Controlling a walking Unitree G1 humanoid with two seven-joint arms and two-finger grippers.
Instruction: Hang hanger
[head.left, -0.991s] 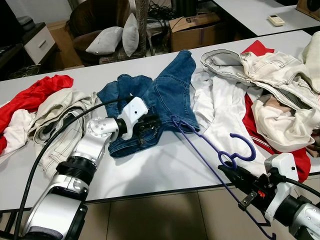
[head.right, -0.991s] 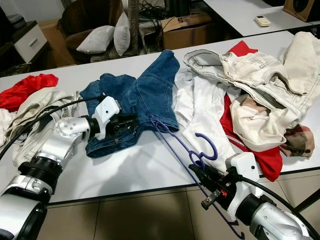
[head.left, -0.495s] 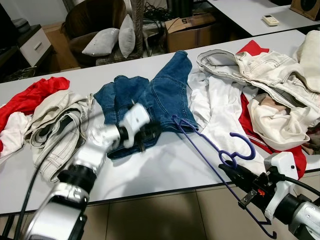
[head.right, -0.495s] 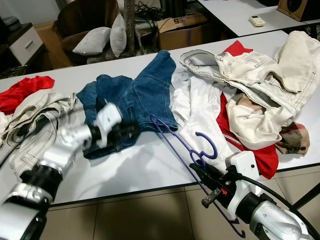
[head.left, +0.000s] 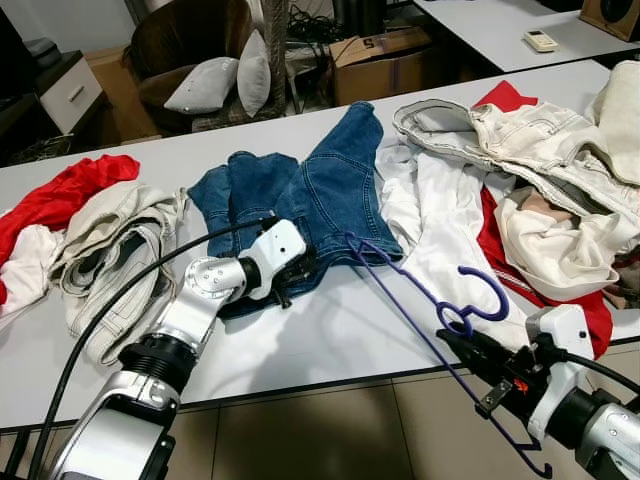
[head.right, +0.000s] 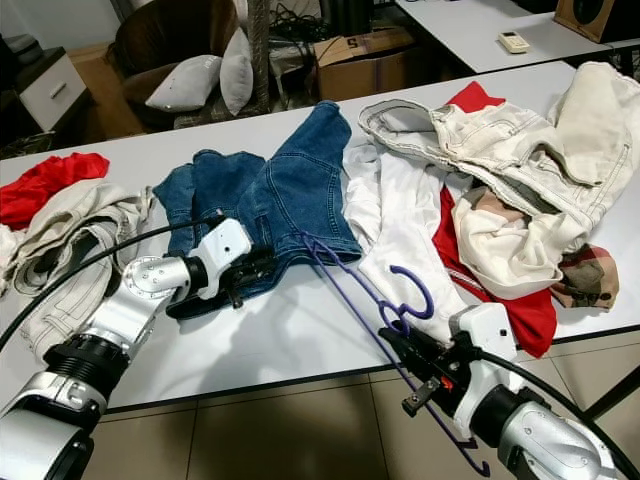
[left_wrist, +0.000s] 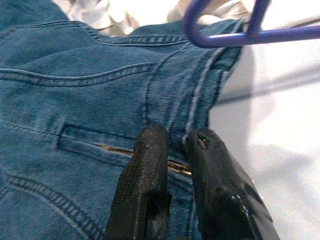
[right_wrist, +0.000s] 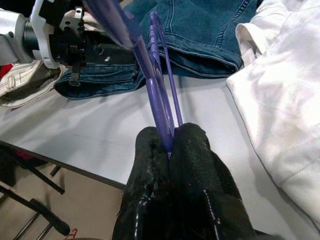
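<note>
1. The purple hanger (head.left: 420, 300) stretches across the near right part of the white table (head.left: 330, 340), its far end resting on the hem of the blue jeans (head.left: 320, 200) and its hook curling up beside the white shirt (head.left: 440, 220).
2. The right gripper (right_wrist: 169, 145) is clenched on the hanger's thin bars at the near table edge, both black fingers pressed tight around them, with the hanger running away from it toward the jeans.
3. The hanger's near end dips below the table edge past the gripper, down over the floor.
4. The left gripper (left_wrist: 172, 145) sits on the jeans at their near hem, fingers (left_wrist: 150, 165) drawn almost together with denim between the tips; whether it truly has hold of the fabric, I cannot tell.
5. From the left wrist, the hanger's far corner shows just beyond those fingertips, over the edge of the denim.
6. To the left, a pile of cream trousers (head.left: 110, 250) and a red garment (head.left: 70, 185).
7. To the right, pale jeans (head.left: 520, 135) heaped over red cloth (head.left: 505, 235), crowding the hook's side.
8. Far beyond the table: grey cushions (head.left: 215, 80), a cardboard box (head.left: 385, 65), and a remote (head.left: 541, 40) on another table.
</note>
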